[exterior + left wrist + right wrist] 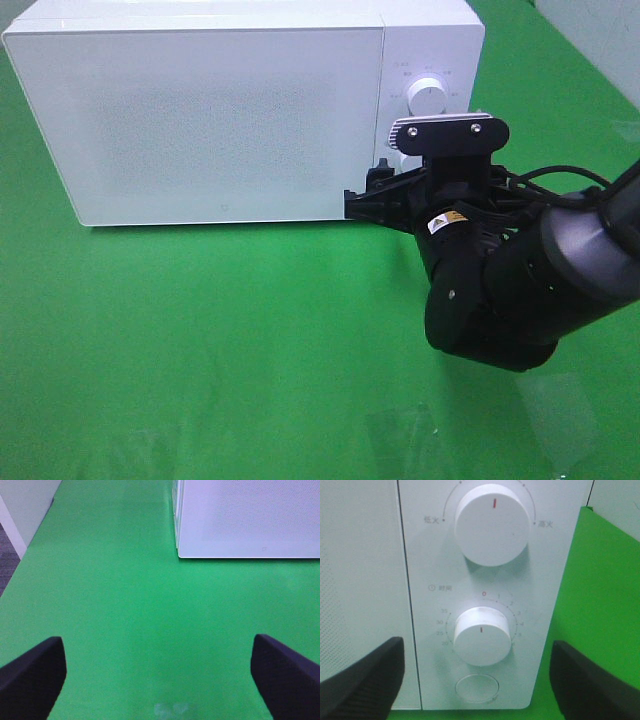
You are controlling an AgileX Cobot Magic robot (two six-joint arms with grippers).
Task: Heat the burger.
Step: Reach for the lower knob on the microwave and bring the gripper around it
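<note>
Black arm [500, 300], silver screwed bracket [440, 128]

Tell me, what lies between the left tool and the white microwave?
Only bare green table cover. Nothing stands between the open left tool and the microwave. The left wrist view shows this stretch.

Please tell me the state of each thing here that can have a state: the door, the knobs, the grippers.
microwave door, closed.
upper knob, red mark pointing straight up, midway between its two labels.
timer knob, red mark pointing straight up, at 0.
left gripper, jaws open, empty.
right gripper, jaws open, empty, facing the timer knob.
</note>
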